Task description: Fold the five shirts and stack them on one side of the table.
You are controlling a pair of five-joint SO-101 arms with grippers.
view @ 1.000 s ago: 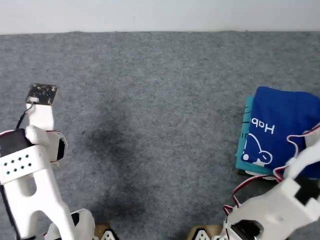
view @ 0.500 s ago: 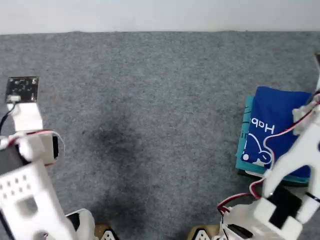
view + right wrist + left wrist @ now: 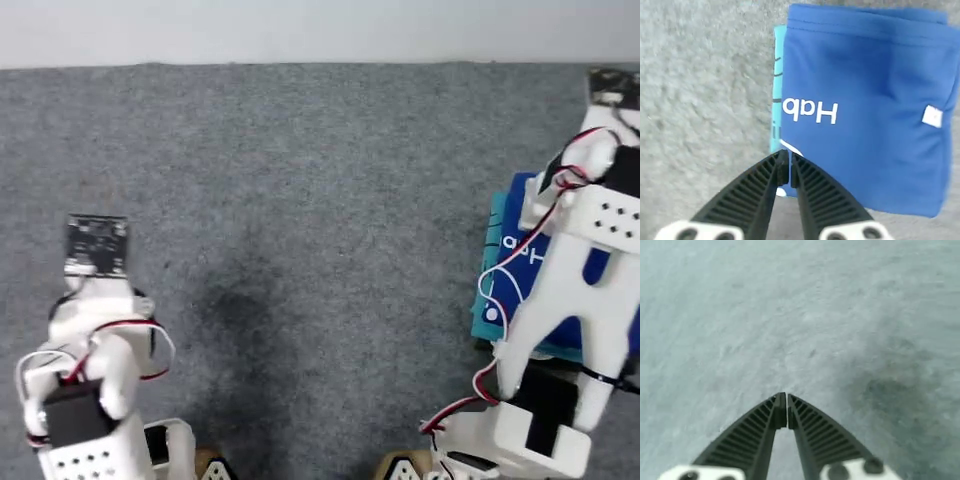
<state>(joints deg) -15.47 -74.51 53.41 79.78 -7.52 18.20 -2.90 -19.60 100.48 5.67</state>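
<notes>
The right hand has its fingers pressed together and holds nothing. It hangs over the edge of a folded blue shirt, which lies on a teal shirt at the right side of the table. The left hand, also closed and empty, is over bare grey table at the near left, well apart from the stack.

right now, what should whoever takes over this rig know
Left hand: shut, empty, over the grey mat.
Right hand: shut, empty, above the edge of the teal shirt.
Things: the folded blue shirt lies on the folded teal shirt at the table's right side.
Done: at least these two are folded and stacked.
Left: check how many shirts lie beneath; lower layers cannot be told.
</notes>
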